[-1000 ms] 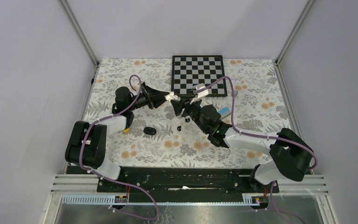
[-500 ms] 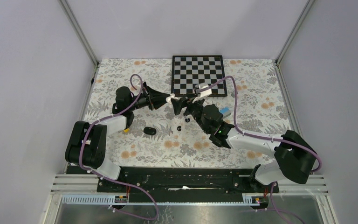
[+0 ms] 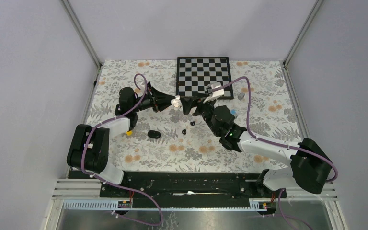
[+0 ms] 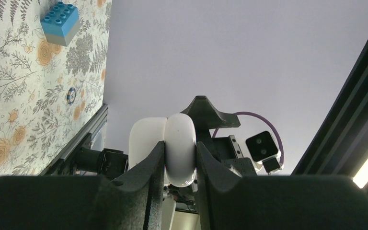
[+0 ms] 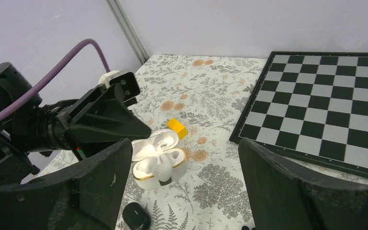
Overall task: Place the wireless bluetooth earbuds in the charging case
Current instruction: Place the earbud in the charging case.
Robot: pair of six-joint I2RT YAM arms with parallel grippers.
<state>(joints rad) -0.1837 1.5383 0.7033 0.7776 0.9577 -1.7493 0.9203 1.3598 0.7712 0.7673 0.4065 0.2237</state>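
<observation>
My left gripper [image 4: 178, 147] is shut on the white charging case [image 4: 172, 134] and holds it above the mat, lid open. In the right wrist view the case [image 5: 149, 173] shows a white earbud [image 5: 164, 165] standing in its lower half. My right gripper [image 5: 191, 191] is open wide, its jaws either side of the case and clear of it. In the top view both grippers meet by the chessboard's near left corner, left gripper [image 3: 172, 101] and right gripper [image 3: 188, 106]. Two tiny black earbuds [image 3: 184, 131] [image 3: 192, 123] lie on the mat below them.
A closed black case [image 3: 154, 134] lies on the floral mat, also in the right wrist view [image 5: 135, 216]. The chessboard [image 3: 203, 76] lies behind. A yellow block [image 5: 178, 127], a blue block [image 4: 60, 21] and a small dark ring [image 4: 71, 95] lie on the mat.
My right arm has swung to the right and its gripper has drawn back a little from the white case. My left gripper still holds the case in nearly the same place.
</observation>
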